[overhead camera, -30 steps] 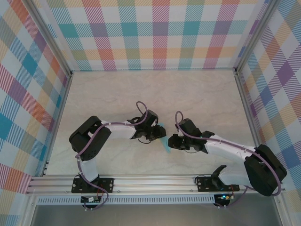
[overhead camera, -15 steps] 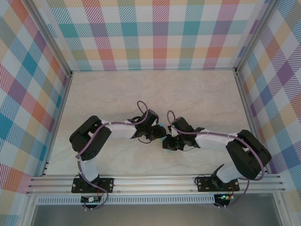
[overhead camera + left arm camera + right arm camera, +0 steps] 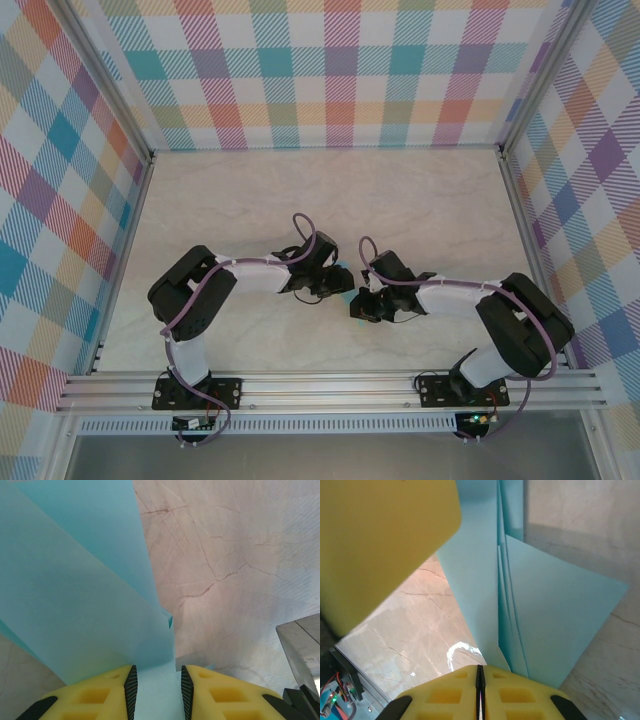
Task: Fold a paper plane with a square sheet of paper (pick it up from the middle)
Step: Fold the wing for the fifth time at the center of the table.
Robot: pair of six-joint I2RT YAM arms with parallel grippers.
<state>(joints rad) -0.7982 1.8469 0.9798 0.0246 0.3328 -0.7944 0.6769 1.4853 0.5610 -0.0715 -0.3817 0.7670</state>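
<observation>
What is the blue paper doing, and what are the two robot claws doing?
thin light-blue sheet of paper: creased into several layers, on the table, not yet a plane.
right gripper, yellow-fingered: shut on the paper's folded edge.
left gripper, yellow-fingered: jaws slightly apart with paper in the gap; cannot tell whether it grips.

No lettering, brand, number or sign can be read — nothing legible anywhere.
</observation>
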